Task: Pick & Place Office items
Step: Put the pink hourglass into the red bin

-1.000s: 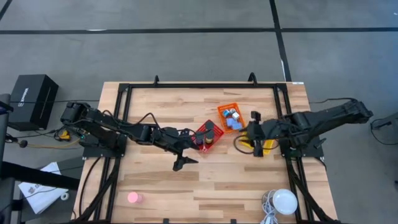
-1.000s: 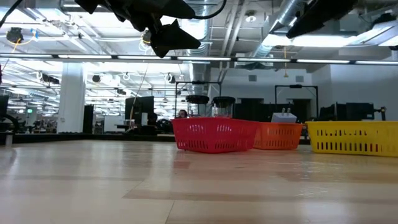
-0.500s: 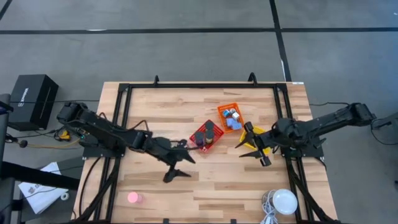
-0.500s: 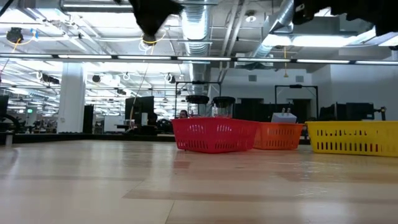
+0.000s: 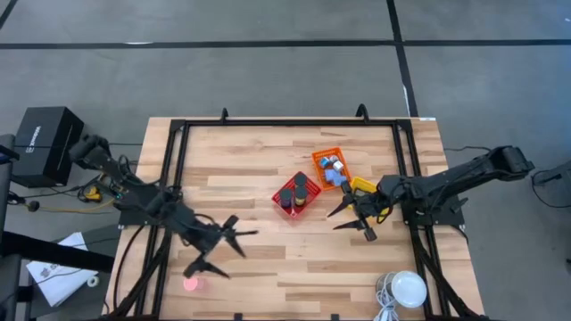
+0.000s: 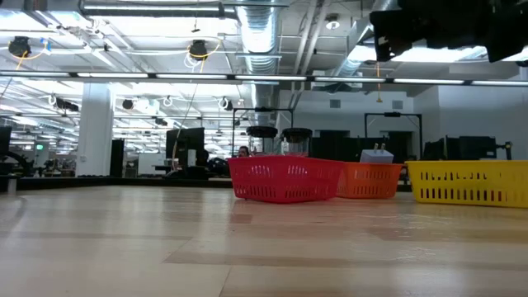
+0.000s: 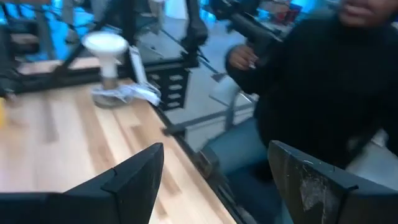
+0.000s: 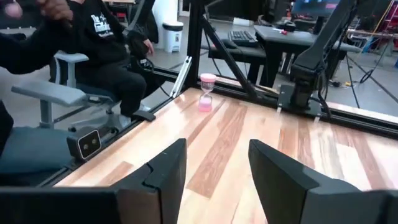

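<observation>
As it stands alone, the pink hourglass (image 5: pixel 192 283) looks light, fragile; grasp its waist; left gripper (image 5: pixel 216 251) spread empty; right gripper (image 5: pixel 350 218) released.

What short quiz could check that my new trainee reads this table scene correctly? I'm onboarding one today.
1. True or false: the left hand is gripping the pink hourglass.
2. Which basket holds the blue blocks? A red basket, B orange basket, C yellow basket.
3. Fill in: the white lamp stands on the ___ arm's side of the table.

Key: 1 false, the hand is open and empty beside it; 2 B; 3 right.
</observation>
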You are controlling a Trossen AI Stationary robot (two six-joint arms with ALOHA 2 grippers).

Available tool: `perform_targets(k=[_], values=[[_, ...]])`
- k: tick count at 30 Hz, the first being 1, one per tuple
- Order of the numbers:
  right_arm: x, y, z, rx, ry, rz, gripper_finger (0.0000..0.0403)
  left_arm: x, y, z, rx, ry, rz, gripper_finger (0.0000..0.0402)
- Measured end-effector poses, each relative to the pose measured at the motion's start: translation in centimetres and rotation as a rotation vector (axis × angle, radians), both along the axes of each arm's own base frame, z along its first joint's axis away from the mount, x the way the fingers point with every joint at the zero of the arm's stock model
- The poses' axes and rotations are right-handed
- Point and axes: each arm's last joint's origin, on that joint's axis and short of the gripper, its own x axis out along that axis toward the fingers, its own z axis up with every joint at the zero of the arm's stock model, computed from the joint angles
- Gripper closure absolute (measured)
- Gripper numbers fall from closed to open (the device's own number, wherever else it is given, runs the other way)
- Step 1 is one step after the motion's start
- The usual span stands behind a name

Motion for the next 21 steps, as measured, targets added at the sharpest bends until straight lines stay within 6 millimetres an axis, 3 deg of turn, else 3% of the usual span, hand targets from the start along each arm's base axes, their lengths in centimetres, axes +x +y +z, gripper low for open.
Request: perform_targets(k=[9, 16, 21], values=[[0.3, 0.1, 0.3, 0.01, -0.049, 0.0, 0.0236, -3.5, 0.6, -4.8, 0.069, 0.051, -0.074, 0.0117], [0.3, 0.1, 0.3, 0.01, -0.049, 0.0, 0.0237, -4.1, 1.1, -5.7, -0.012, 0.064, -0.051, 0.0117], [0.3, 0.1, 0.3, 0.01, -0.047, 0.0, 0.0239, -4.0, 1.1, -5.2, -0.067, -0.008, -0.05, 0.0117]])
